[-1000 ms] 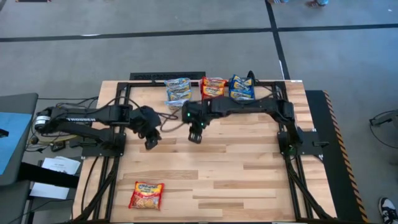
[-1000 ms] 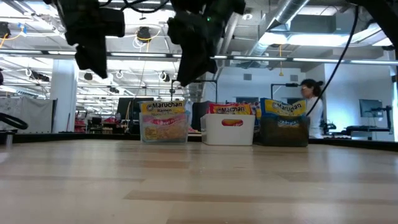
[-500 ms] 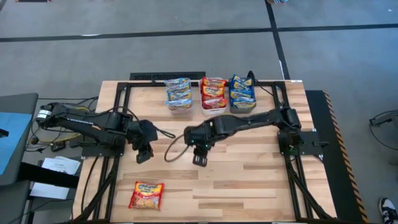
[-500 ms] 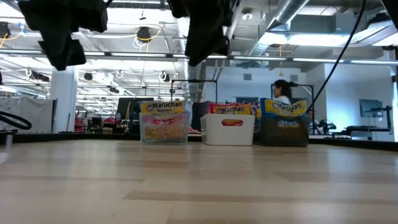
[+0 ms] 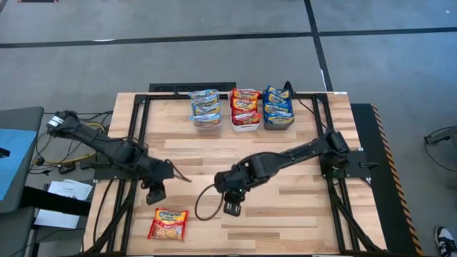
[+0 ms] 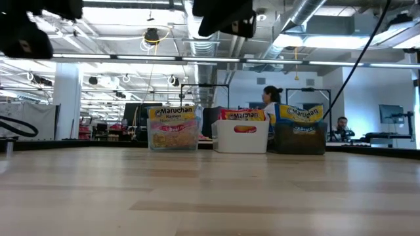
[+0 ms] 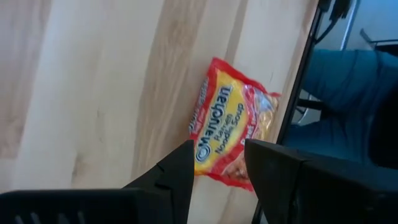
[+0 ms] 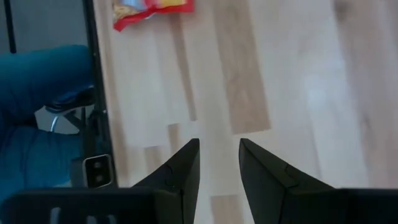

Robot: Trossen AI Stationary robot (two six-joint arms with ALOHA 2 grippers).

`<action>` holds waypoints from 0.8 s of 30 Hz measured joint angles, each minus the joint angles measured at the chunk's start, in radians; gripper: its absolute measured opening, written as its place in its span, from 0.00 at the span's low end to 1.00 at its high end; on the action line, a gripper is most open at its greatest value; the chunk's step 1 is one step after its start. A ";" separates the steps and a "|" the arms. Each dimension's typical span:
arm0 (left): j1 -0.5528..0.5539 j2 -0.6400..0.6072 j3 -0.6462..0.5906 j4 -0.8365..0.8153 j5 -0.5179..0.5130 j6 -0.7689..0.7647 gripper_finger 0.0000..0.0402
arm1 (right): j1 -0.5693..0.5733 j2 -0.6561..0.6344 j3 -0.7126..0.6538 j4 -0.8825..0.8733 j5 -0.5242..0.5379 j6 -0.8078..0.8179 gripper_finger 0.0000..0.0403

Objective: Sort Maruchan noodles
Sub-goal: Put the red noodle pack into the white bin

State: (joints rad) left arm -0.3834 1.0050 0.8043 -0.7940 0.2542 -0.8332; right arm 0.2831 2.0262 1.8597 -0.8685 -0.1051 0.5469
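My left pincer (image 5: 155, 195) hangs open just above the last loose red noodle packet (image 5: 168, 223), lying between seven and eight o'clock on the worktop (image 5: 300, 214). Next I must drop and grip it. My right pincer (image 5: 231, 207) waits open nearby.

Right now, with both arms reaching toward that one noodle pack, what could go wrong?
1. The pack lies close to the table's front edge; a nudge from the left tool might push it off.
2. The right tool hangs not far from the left one; if both go for the pack, the arms may bump.
3. The pack lies flat, so the open left fingers could slide over it without catching.
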 joint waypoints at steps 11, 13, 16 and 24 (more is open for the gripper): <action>-0.249 0.007 0.000 0.148 -0.141 -0.203 0.32 | 0.060 0.000 0.000 0.004 0.001 0.077 0.34; -0.270 0.012 0.000 0.173 -0.190 -0.201 0.32 | 0.064 0.001 0.000 0.006 0.001 0.077 0.34; -0.283 0.021 0.000 0.193 -0.239 -0.179 0.32 | 0.065 0.006 0.000 0.027 0.001 0.095 0.34; -0.282 0.088 0.000 0.207 -0.202 -0.089 0.38 | 0.071 0.008 0.000 0.031 0.016 0.100 0.36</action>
State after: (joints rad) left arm -0.6659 1.0926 0.8043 -0.5866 0.0522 -0.9226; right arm 0.3540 2.0346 1.8595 -0.8377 -0.0890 0.6472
